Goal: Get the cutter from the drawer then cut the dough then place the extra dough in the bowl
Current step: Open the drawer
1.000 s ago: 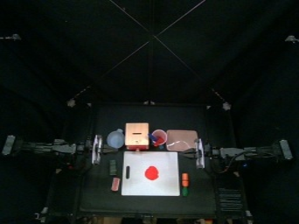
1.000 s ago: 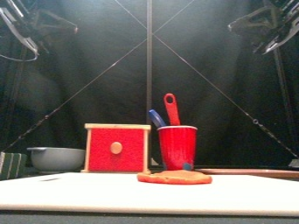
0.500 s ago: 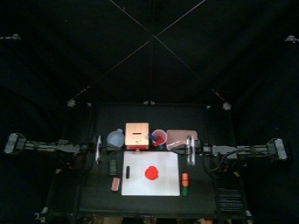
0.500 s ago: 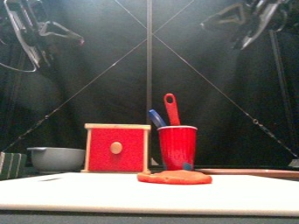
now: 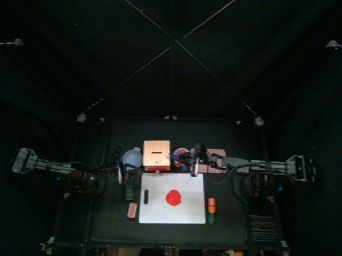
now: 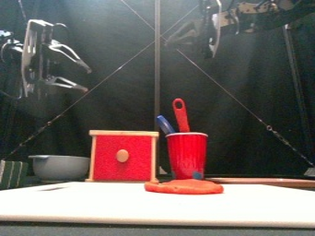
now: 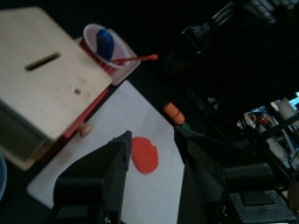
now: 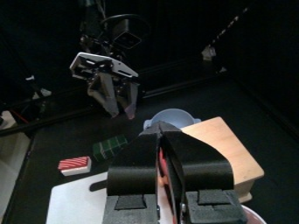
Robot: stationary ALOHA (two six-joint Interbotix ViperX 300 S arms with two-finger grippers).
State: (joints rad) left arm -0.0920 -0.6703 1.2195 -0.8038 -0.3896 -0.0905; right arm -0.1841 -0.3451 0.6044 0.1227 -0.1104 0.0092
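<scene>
The pale wooden box [image 5: 158, 152] with its red drawer front [image 6: 124, 155] stands at the back of the white cutting board [image 5: 171, 210]. A flat red dough disc [image 5: 170, 195] lies on the board, also in the front view [image 6: 185, 186]. The blue-grey bowl [image 5: 134, 158] sits left of the box. My left gripper [image 7: 158, 166] hangs open and empty high above the board's left side [image 6: 43, 60]. My right gripper [image 8: 173, 171] has its jaws together and empty, high over the red cup [image 6: 212, 28]. The drawer is closed, and no cutter shows.
A red cup [image 6: 187, 155] with a blue and a red toy knife stands right of the box, and the pink tray [image 5: 210, 158] lies beyond it. Small toy foods lie left [image 5: 130, 187] and right [image 5: 211, 207] of the board.
Both arms have swung in from the table's sides toward the middle. The left gripper has gone from shut to open.
</scene>
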